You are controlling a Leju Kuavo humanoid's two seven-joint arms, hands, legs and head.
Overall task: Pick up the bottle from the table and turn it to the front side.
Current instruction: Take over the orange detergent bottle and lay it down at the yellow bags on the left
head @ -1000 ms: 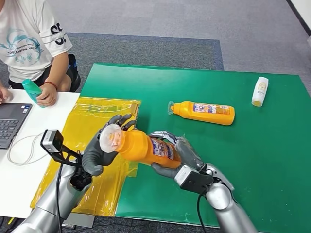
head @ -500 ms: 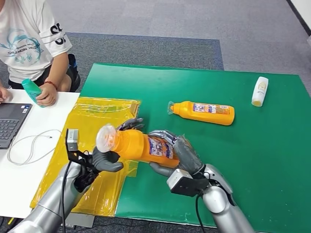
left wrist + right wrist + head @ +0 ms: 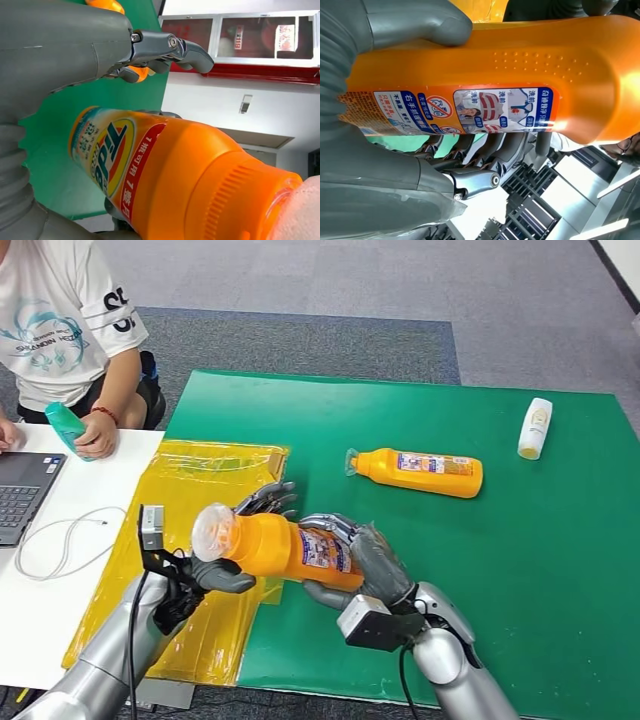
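Orange bottle held lying sideways above the near edge of the green mat, cap pointing left. Right hand grips its base end; left hand cradles the neck, fingers spread around it. Second orange bottle lies farther right.

Second orange bottle lies beyond hands; white bottle far right; green mat between open.

1. The bottle in the right robot hand is glossy orange plastic with a clear, ribbed cap and a smooth printed label.
2. The robot hand has matt grey covers and shiny metal finger links.
3. Beneath it, the surface is matt green.
4. Beside the left robot hand, the yellow sheet is crinkled, glossy film.
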